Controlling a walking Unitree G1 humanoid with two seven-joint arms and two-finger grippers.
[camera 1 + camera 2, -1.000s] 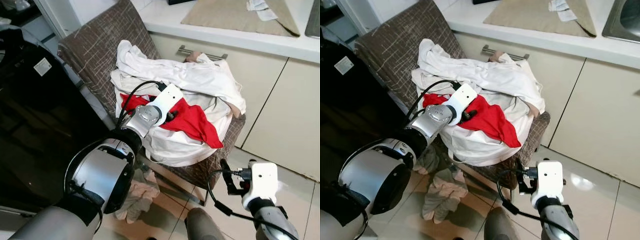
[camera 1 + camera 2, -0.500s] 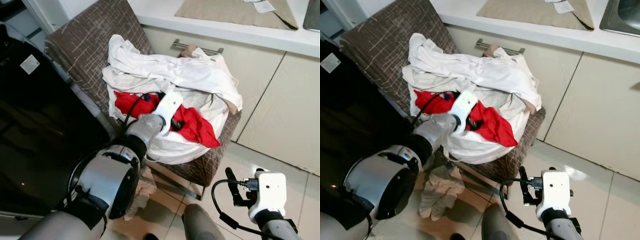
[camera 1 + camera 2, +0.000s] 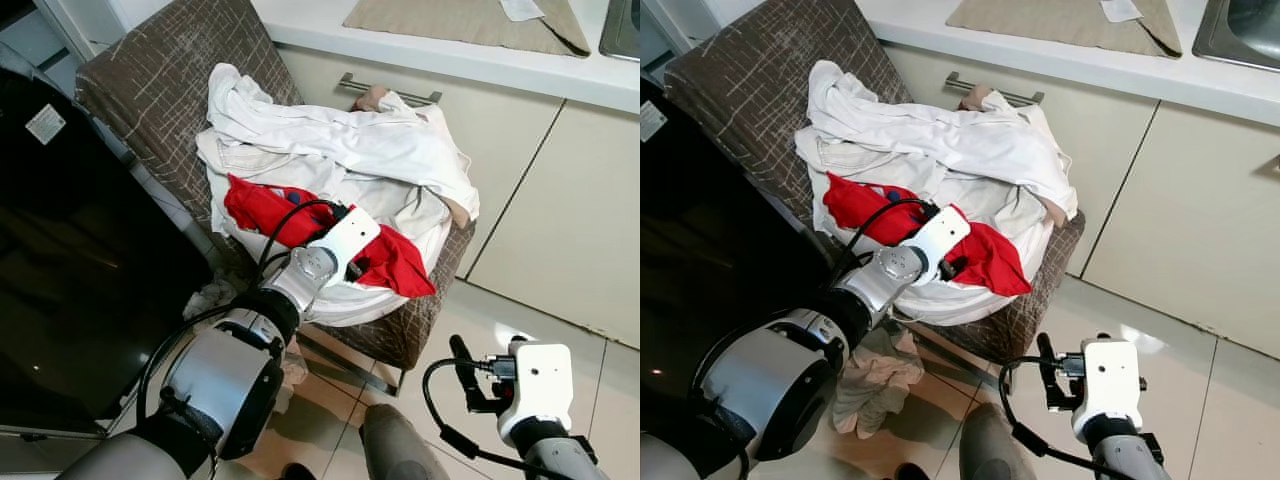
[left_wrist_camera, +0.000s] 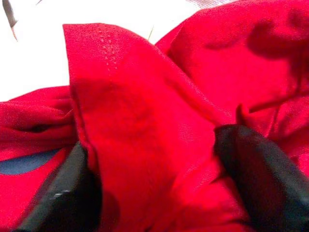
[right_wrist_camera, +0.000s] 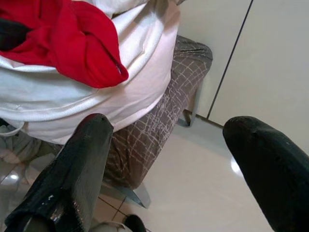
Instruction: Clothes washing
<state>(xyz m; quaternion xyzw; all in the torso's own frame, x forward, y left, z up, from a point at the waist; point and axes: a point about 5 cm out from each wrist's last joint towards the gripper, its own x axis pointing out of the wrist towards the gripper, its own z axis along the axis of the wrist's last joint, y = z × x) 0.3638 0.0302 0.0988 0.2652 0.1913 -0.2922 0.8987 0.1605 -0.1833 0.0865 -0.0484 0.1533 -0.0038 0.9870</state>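
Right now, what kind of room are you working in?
Probably a home kitchen: a white counter with a steel sink above cream cabinet doors, and a tiled floor. Laundry is piled on a brown chair, where the left claw is open on a red garment.

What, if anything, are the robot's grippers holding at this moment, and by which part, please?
The left gripper is open around, but not yet holding, a raised fold of the red garment lying on the white clothes. The right gripper is open and holds nothing.

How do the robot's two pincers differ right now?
The left pincer is pressed into the red garment on the chair's laundry pile, a fold of cloth between its open fingers; the right pincer hangs low over the floor tiles, open and empty. Both have two long black fingers.
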